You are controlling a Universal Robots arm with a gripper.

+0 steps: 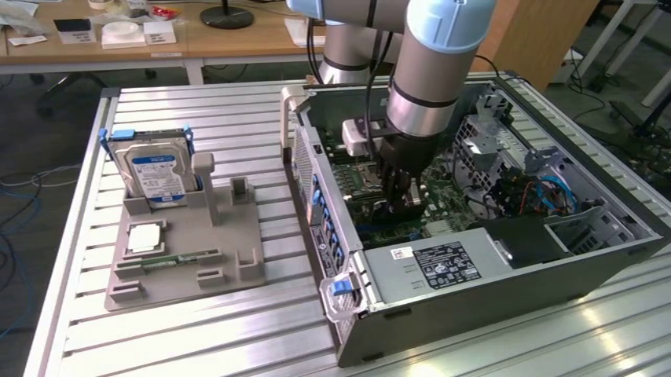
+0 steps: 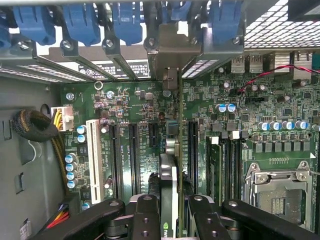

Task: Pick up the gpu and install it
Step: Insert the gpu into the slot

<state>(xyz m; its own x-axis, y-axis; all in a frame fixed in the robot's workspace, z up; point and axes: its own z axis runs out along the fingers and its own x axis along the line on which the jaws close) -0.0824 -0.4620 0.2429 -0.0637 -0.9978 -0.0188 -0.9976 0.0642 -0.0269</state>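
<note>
While my black two-finger gripper (image 2: pixel 170 212) clamps the thin green gpu card (image 2: pixel 172 165) edge-on, I see it over the green motherboard's (image 2: pixel 250 130) black slots, silver bracket at twelve o'clock.

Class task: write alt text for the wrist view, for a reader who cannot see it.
A robot pincer holds the gpu edge-on over a motherboard inside an open computer case, its metal bracket toward the blue slot latches. Beside the card are empty expansion slots.

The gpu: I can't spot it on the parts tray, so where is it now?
The gpu is inside the open computer case, held edge-on between the gripper fingers over the motherboard's expansion slots, its bracket toward the rear slot openings.
</note>
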